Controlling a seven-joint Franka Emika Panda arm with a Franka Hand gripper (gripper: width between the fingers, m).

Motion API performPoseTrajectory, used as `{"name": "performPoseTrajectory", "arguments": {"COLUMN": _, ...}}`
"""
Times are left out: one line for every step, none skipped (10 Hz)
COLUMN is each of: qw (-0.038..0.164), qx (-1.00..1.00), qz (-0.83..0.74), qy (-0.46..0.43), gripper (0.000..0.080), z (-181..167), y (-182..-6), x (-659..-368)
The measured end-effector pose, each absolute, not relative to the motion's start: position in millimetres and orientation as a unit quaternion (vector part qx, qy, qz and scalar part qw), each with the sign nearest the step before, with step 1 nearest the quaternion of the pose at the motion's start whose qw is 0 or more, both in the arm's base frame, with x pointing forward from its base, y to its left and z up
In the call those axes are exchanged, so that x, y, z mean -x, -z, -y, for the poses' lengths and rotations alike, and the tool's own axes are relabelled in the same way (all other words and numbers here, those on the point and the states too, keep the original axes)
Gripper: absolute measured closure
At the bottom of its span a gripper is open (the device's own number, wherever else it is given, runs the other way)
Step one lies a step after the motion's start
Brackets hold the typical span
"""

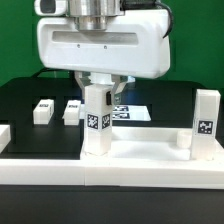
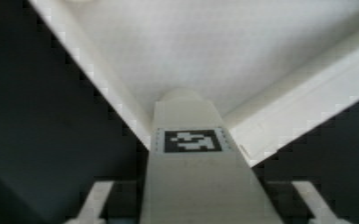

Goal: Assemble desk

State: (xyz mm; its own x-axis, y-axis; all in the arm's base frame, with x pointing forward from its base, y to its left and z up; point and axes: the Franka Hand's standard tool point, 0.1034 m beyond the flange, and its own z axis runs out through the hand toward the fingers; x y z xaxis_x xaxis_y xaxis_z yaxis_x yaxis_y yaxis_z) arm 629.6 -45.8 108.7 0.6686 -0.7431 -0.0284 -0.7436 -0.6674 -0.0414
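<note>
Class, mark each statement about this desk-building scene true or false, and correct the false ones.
1. The claw is closed on an upright white leg. True.
2. That leg carries no tag. False: a black-and-white tag shows on its face.
3. A second leg stands upright towards the exterior view's right, away from the claw. True.
4. The table is bright red. False: it is black.
5. Two small white parts rest on the table towards the exterior view's left. True.
</note>
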Motion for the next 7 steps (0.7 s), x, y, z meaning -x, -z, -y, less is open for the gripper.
{"name": "performPoseTrajectory", "arguments": {"qw": 0.033, "qx": 0.868, "qz": -0.495, "qy": -0.009, "gripper": 0.0509, "z": 45.7, "y": -108.1, "x": -630.1}}
{"name": "performPoseTrajectory", "arguments": {"qw": 0.046, "qx": 0.842, "qz": -0.537, "qy": -0.012, "gripper": 0.0509, "z": 48.7, "y": -107.8, "x": -630.6}}
{"name": "performPoseTrajectory", "arguments": {"qw": 0.048, "qx": 0.822, "qz": -0.567, "qy": -0.012, "gripper": 0.0509, "z": 48.3, "y": -107.6, "x": -631.0}}
{"name": "performPoseTrajectory", "arguments": {"qw": 0.048, "qx": 0.808, "qz": -0.586, "qy": -0.014, "gripper": 0.0509, "z": 47.5, "y": -107.6, "x": -631.1}}
{"name": "performPoseTrajectory", "arguments": {"qw": 0.049, "qx": 0.793, "qz": -0.607, "qy": -0.015, "gripper": 0.0509, "z": 47.2, "y": -107.6, "x": -631.2}}
{"name": "performPoseTrajectory", "arguments": {"qw": 0.053, "qx": 0.763, "qz": -0.644, "qy": -0.018, "gripper": 0.0509, "z": 46.7, "y": -107.4, "x": -631.6}}
{"name": "performPoseTrajectory", "arguments": {"qw": 0.067, "qx": 0.7, "qz": -0.711, "qy": -0.018, "gripper": 0.0509, "z": 46.7, "y": -106.7, "x": -632.4}}
